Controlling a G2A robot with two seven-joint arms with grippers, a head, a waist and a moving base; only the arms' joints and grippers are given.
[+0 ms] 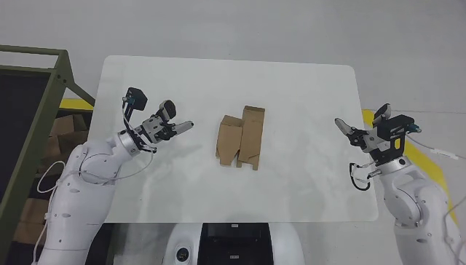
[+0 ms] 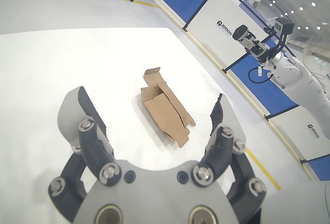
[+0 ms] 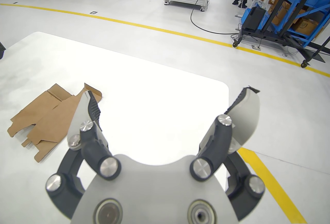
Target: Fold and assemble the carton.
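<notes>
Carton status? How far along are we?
Done: nothing visible; the carton lies nearly flat in the middle of the table, unassembled. In hand: nothing; left hand and right hand are both open, one on each side, clear of it. Remaining: grasping, folding flaps, whole assembly.

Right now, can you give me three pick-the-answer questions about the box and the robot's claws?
1. Where is the cardboard box?
A) on the floor
B) in the middle of the table
C) on a shelf

2. What colour is the table?
A) red
B) green
C) white

3. How are the left claw and right claw?
A) both open and empty
B) both shut
C) both squeezing the cardboard box

Answers:
1 B, it lies mid-table between the two arms.
2 C, the tabletop is plain white.
3 A, each claw is spread wide, holds nothing and is apart from the cardboard box.
</notes>
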